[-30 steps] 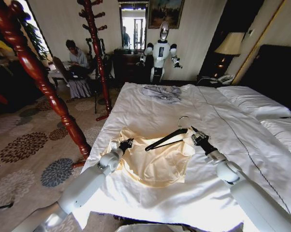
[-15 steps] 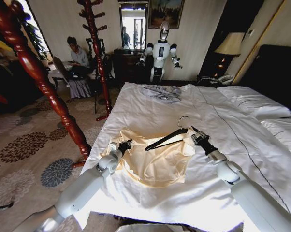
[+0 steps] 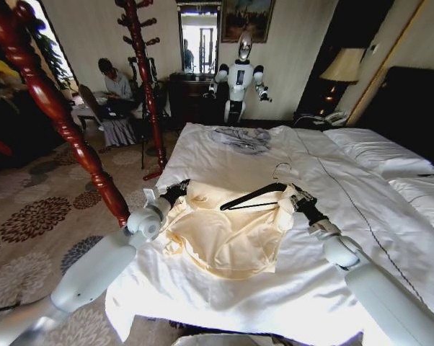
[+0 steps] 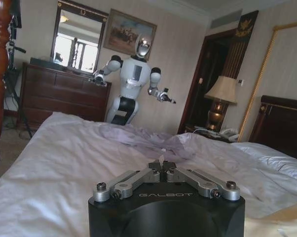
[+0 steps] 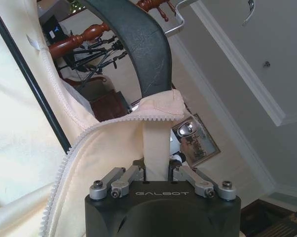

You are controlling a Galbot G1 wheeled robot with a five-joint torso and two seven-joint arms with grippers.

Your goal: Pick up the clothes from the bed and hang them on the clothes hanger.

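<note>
The clothes, a pale cream-yellow shirt [image 3: 228,238], hang stretched between my two grippers over the bed [image 3: 224,162]. My left gripper [image 3: 179,189] is shut on one shoulder edge; in the left wrist view its fingertips [image 4: 161,174] pinch a small scrap of fabric. On the opposite shoulder my right gripper [image 3: 293,199] is shut, clamping a cream strip [image 5: 156,158] beside the zipper. The black clothes hanger [image 3: 251,196] sits tilted in the collar, one end inside the fabric by the right gripper. Its black arm [image 5: 133,39] and silver hook [image 3: 282,170] stick out above.
A grey garment [image 3: 240,137] lies farther up the bed, white pillows [image 3: 375,151] at the right. A red-brown turned wooden post [image 3: 65,122] stands close on my left, a coat stand [image 3: 141,58] behind it. Another robot [image 3: 238,79] stands by the far dresser.
Both grippers have risen and moved farther over the bed, the left one most. The shirt's shoulders and the hanger have lifted with them and the fabric is stretched wider.
</note>
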